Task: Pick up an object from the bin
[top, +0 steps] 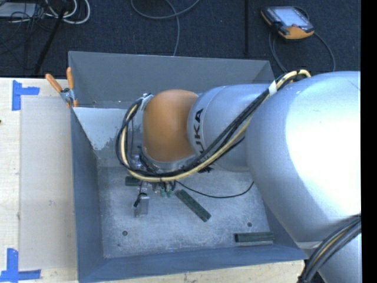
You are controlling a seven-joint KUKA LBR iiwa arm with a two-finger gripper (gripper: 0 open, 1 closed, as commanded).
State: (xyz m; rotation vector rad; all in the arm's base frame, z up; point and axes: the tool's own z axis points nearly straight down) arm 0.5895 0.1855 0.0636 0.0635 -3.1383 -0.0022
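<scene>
Bare floor (121, 232) front-left; dark bar (194, 206) mid-floor, dark strip (254, 237) front-right

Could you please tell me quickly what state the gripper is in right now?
Gripper: cannot be told whether open or closed; it is down in the bin, left of a dark bar.

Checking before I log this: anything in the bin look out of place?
Nothing stands out. One dark green bar lies slanted in the bin by the gripper; a second bar lies by the front wall.

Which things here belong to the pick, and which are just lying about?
Job: gripper, low in the grey bin; tilted dark strip beside it; dark bar in the bin's near right corner.
Lying about: orange handset and cables behind the bin.
</scene>
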